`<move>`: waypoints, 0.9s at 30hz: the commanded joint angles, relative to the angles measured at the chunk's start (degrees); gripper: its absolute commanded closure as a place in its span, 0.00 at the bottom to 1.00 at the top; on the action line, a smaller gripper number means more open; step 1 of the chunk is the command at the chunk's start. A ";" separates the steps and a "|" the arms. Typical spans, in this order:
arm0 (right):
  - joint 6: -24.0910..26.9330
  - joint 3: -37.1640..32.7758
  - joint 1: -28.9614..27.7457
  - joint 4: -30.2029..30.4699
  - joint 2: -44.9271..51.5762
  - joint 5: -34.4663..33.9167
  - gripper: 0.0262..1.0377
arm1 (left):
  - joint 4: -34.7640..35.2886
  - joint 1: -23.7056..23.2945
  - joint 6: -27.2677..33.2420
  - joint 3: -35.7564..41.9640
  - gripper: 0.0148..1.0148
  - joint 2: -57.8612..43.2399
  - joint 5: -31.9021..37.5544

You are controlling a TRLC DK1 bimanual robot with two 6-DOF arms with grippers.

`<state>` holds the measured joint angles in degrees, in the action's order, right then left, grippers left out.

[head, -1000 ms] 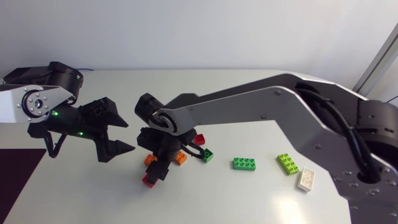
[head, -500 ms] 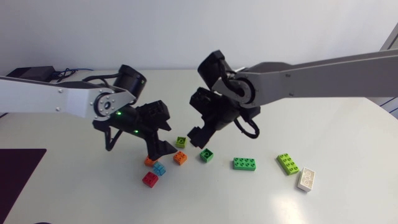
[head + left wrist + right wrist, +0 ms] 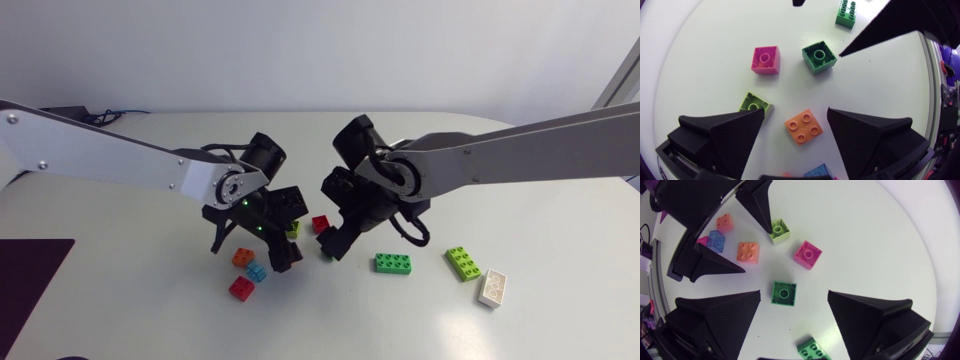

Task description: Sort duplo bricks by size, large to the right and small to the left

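Note:
My left gripper [image 3: 281, 243] [image 3: 796, 112] hangs open over a small orange brick [image 3: 803, 126], which lies between its fingers untouched. A small light-green brick [image 3: 755, 104] [image 3: 293, 228] sits at one fingertip. My right gripper [image 3: 338, 234] [image 3: 794, 294] is open above a small dark-green brick [image 3: 784, 292] [image 3: 819, 56]. A small red brick [image 3: 808, 254] [image 3: 320, 223] lies between the two grippers. Another orange brick [image 3: 243, 257], a blue one [image 3: 257, 271] and a red one [image 3: 241, 288] form a group on the left. To the right lie large bricks: green [image 3: 393, 263], lime [image 3: 462, 262], white [image 3: 493, 287].
The two grippers stand close together, a finger [image 3: 880, 30] of the right one showing in the left wrist view. A dark mat [image 3: 30, 275] lies at the table's left front edge.
My left gripper has swung right from the table's left side and come down over the small bricks. My right gripper left the left group, rose, then came down over the dark-green brick.

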<state>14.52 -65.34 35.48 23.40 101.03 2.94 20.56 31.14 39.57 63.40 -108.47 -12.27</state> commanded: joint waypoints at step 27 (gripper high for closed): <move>-4.24 3.91 0.55 -3.27 3.20 0.22 0.10 | 7.04 -10.04 5.87 -7.67 0.91 6.95 1.11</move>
<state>11.49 -63.00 35.70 20.56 102.26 3.03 26.87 21.85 43.92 56.95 -102.94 -11.31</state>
